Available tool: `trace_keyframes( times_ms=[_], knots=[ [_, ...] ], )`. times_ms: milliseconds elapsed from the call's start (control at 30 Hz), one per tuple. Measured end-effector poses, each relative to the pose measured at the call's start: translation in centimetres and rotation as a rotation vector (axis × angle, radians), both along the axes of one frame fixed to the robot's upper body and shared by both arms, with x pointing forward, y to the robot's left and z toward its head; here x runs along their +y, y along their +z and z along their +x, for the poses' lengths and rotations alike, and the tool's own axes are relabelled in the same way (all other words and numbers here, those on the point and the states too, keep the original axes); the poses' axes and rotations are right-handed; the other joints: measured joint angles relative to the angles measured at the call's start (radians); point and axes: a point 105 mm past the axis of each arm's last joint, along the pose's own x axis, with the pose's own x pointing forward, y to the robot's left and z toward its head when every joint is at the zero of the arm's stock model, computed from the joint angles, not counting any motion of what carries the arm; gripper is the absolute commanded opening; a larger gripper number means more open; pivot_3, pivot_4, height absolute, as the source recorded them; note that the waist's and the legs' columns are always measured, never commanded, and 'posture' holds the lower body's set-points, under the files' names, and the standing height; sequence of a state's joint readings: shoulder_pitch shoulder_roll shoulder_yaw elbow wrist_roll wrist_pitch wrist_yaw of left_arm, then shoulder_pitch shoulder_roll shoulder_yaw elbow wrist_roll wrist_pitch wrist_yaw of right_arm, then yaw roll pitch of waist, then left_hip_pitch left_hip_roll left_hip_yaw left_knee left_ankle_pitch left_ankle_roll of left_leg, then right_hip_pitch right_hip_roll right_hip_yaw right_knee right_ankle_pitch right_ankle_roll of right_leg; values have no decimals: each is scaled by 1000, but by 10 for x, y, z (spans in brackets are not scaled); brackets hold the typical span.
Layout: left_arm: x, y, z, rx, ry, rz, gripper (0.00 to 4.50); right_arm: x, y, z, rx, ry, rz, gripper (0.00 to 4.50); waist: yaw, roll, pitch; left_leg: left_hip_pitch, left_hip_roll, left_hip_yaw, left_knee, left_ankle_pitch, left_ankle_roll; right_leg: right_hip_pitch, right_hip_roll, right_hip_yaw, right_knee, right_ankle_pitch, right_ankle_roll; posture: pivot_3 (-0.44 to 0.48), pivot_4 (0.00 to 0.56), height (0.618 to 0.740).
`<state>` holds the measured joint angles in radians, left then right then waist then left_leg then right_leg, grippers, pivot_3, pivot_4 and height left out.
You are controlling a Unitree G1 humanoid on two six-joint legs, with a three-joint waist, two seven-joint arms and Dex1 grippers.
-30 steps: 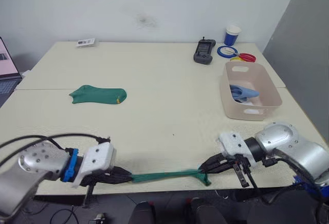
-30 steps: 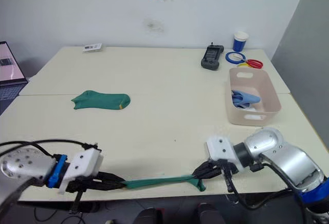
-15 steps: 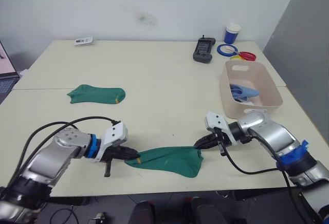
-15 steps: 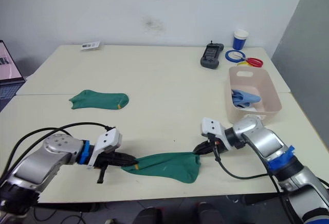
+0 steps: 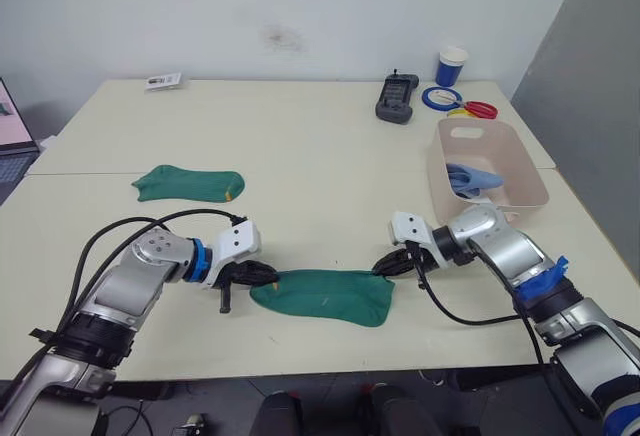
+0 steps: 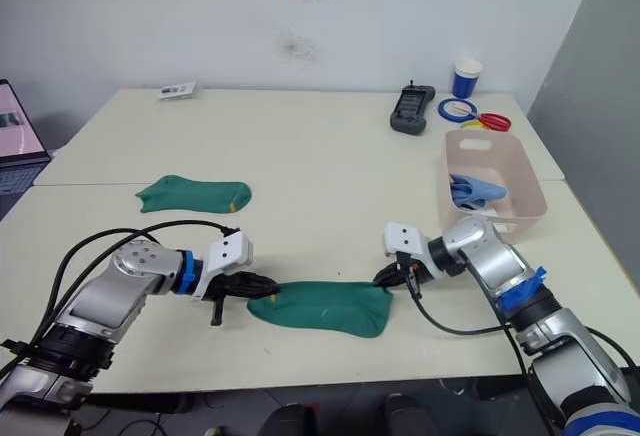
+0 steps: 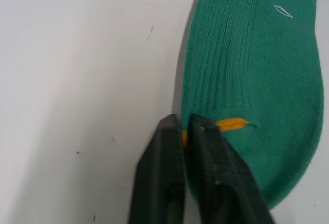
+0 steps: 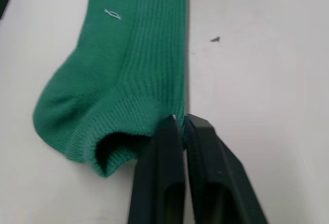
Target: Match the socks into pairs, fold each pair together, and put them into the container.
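Note:
A dark green sock (image 5: 325, 296) lies flat near the table's front edge, stretched between both grippers. My left gripper (image 5: 262, 277) is shut on its toe end beside a yellow mark (image 7: 231, 124). My right gripper (image 5: 385, 267) is shut on the edge of the cuff end (image 8: 177, 118). A second green sock (image 5: 188, 183) with a yellow mark lies flat at the left middle of the table. The pale pink container (image 5: 487, 173) stands at the right, holding a light blue sock (image 5: 470, 178) with something white under it.
Behind the container are a blue-and-white cup (image 5: 452, 66), rings of tape (image 5: 441, 99), red-handled scissors (image 5: 478, 110) and a black handset (image 5: 398, 98). A small card (image 5: 165, 81) lies at the far left. A laptop (image 5: 10, 141) sits off the table's left edge.
Both grippers carried the green sock from the air near the front edge down onto the table. It was twisted taut before and now lies spread flat, farther from the edge.

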<state>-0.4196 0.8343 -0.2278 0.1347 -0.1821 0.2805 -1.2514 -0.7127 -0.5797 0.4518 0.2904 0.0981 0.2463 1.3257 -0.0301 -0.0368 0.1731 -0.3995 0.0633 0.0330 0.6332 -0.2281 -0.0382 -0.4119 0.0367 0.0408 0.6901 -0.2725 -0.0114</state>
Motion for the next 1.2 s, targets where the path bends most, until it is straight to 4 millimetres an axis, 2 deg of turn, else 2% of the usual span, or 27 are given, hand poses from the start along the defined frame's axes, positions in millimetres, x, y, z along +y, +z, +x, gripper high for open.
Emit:
trace_keyframes(
  times_ms=[100,133,233,300,367,433,533,600,700,733,833,933,1033,1100,1200],
  knots=[
    [0,1,1,-8,10,-6,2247,-2,5,4,-40,-15,18,2071,0,0,0,0,0,0,0,0,0,0,0,0,0,0,0,0,150,740],
    [1,2,3,-18,21,-7,2505,-4,9,6,-54,-29,28,2083,0,0,0,0,1,-1,0,0,0,0,-1,0,0,0,0,0,150,740],
    [16,12,10,-91,106,-29,2505,-16,28,11,-128,-94,79,2083,-1,0,0,0,1,-1,0,0,0,0,-2,0,1,0,0,0,150,740],
    [21,22,8,-137,142,-75,2505,-18,44,9,-187,-127,145,2083,-3,0,0,0,2,-1,0,0,0,-1,-3,0,1,0,0,0,150,740],
    [17,31,1,-180,132,-105,2549,-10,54,1,-226,-131,207,1690,-2,0,0,0,1,-1,0,0,0,-1,-3,-1,2,0,0,0,150,740],
    [4,37,-10,-217,85,-150,2549,6,54,-15,-228,-104,274,1095,-1,0,0,0,1,-1,0,0,0,0,-3,-1,2,0,0,0,150,740],
    [-19,40,-24,-234,40,-244,1931,25,45,-33,-199,-81,322,12,-1,0,0,1,1,-1,0,0,0,0,-4,0,3,0,0,0,150,740],
    [-30,36,-29,-239,31,-274,1315,39,36,-39,-196,-71,337,0,-3,-1,-1,2,1,-1,0,0,0,1,-3,1,2,0,0,0,150,740],
    [-42,20,-32,-227,16,-266,261,61,13,-46,-183,-42,319,0,-5,-1,-1,3,1,0,0,0,0,1,-2,1,2,0,0,0,150,740],
    [-45,15,-32,-224,14,-262,43,65,6,-46,-176,-37,305,0,-4,-1,-1,2,1,0,0,0,0,1,-2,0,2,-1,0,0,150,740],
    [-42,0,-29,-209,43,-225,43,62,-6,-43,-183,-50,269,0,-2,-1,-1,2,0,0,0,0,0,1,-2,0,1,-1,-1,0,150,740],
    [-29,-18,-26,-168,111,-182,43,43,-25,-43,-180,-75,199,0,-1,-1,-1,1,0,0,0,0,0,1,-3,0,0,-1,-1,0,150,740],
    [-17,-18,-26,-160,143,-170,43,24,-28,-41,-208,-90,167,0,-3,-1,-1,3,1,0,-1,0,0,2,-3,1,1,-1,-1,0,150,740],
    [-3,-18,-27,-151,186,-160,43,6,-28,-42,-227,-103,141,0,-4,-1,-2,6,1,0,-3,0,0,4,-3,1,0,-1,-1,0,150,740],
    [12,-16,-31,-128,241,-177,43,-9,-26,-42,-226,-129,134,0,-4,-2,-2,9,1,0,-4,0,0,6,-3,0,1,-2,-3,0,150,740]
  ],
)
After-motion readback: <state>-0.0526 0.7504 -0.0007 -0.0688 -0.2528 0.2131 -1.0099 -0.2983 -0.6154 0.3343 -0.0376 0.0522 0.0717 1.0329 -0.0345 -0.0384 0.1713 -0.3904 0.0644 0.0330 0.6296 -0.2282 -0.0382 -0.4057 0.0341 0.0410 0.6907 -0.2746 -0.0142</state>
